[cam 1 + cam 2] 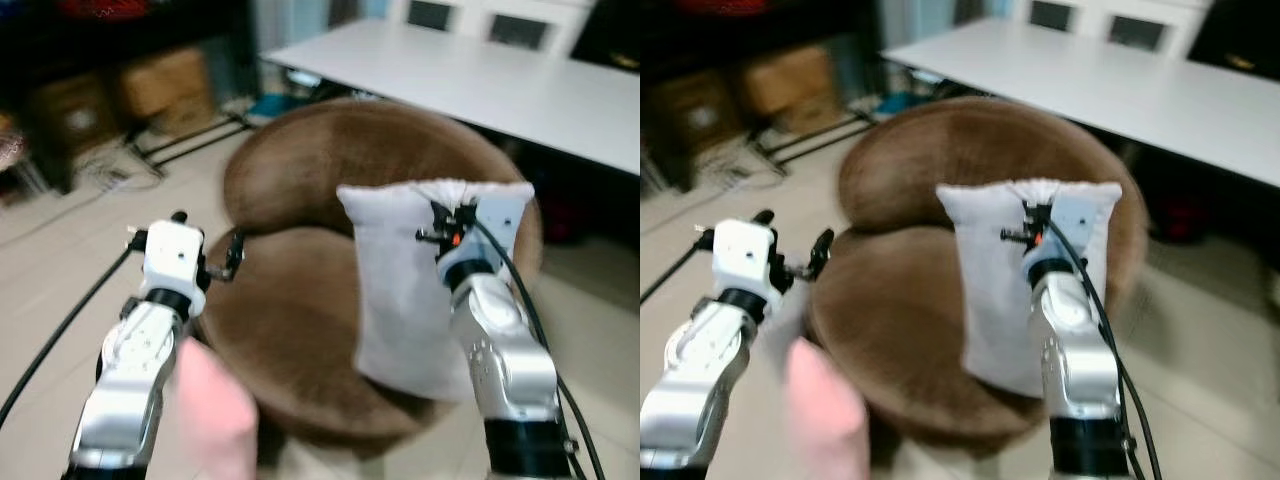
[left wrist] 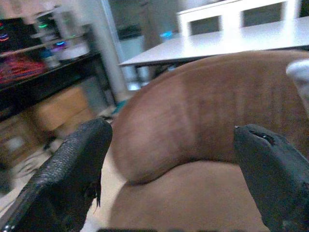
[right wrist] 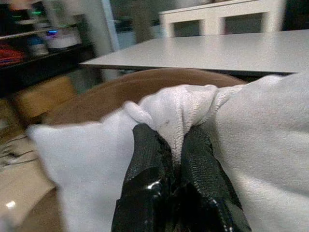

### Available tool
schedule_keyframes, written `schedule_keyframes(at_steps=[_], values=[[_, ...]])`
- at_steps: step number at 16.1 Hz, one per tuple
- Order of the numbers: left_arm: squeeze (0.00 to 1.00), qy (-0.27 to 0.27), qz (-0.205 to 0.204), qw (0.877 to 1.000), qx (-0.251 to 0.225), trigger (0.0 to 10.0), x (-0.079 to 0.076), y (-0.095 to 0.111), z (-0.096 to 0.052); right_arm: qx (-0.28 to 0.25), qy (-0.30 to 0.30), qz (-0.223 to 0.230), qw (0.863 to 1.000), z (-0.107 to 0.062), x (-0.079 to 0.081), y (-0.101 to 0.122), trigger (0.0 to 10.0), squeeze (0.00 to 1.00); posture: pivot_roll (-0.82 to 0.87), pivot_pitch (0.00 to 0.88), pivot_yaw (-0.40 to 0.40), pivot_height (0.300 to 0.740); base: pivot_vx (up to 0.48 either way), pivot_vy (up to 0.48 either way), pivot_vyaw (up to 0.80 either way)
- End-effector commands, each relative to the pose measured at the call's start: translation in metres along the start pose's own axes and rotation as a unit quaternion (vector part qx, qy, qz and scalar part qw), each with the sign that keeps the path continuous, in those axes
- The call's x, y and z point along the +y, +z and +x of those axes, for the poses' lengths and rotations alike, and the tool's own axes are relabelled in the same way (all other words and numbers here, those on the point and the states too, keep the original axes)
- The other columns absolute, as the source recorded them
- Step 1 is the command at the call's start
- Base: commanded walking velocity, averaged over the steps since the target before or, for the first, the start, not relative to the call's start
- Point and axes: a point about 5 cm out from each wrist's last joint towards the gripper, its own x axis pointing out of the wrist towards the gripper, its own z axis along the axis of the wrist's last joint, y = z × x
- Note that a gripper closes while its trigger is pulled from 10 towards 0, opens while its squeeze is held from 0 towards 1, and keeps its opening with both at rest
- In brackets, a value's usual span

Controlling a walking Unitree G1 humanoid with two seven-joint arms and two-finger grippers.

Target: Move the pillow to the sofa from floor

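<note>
Two arms are out in front of the robot, both over a round brown sofa (image 1: pixel 300 330). R gripper (image 3: pixel 176 145) has the white pillow (image 1: pixel 400 290) pinched at its top edge, fingers closed tight w/ a bunch of fabric squeezed up between them. Pillow hangs upright from that grip, above the sofa's seat on the robot's right side, in front of the curved backrest. Its bottom edge is near the seat cushion; can't tell if it's touching.

L gripper (image 1: pixel 208 245) is at the sofa's left edge, fingers (image 2: pixel 72 164) spread wide, nothing between them; it points at the backrest w/ the pillow's corner just off to one side.

Pale tile floor (image 1: pixel 70 270) runs round the sofa. White table (image 1: pixel 500 85) stands behind it, a white cabinet with dark panels beyond. Dark shelving w/ cardboard boxes (image 1: pixel 160 85) on the far left, cables trailing on the floor near it. Blurry pink shape (image 1: pixel 215 415) sits low at the front, btwn the arms; can't tell what it is.
</note>
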Motion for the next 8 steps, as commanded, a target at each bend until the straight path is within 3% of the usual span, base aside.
schedule_keyframes(at_steps=[1, 6, 8], values=[[0.00, -0.014, -0.001, 1.000, -0.005, 10.0, -0.007, 0.003, 0.002, -0.026, -0.010, -0.006, 1.000, 0.001, -0.007, 0.012, 10.0, 0.00, -0.01, 0.000, -0.006, 0.740, 0.304, 0.000, 0.00], [0.00, -0.015, 0.000, 1.000, -0.005, 10.0, -0.007, 0.003, 0.003, -0.027, 0.011, -0.006, 1.000, 0.001, -0.002, 0.012, 10.0, 0.00, -0.01, 0.000, -0.008, 0.740, 0.295, 0.000, 0.00], [0.00, -0.017, 0.002, 1.000, -0.005, 10.0, -0.008, 0.003, 0.003, -0.035, 0.061, 0.001, 0.998, -0.003, 0.008, 0.016, 10.0, 0.00, 0.00, 0.000, -0.009, 0.740, 0.279, 0.000, 0.00]])
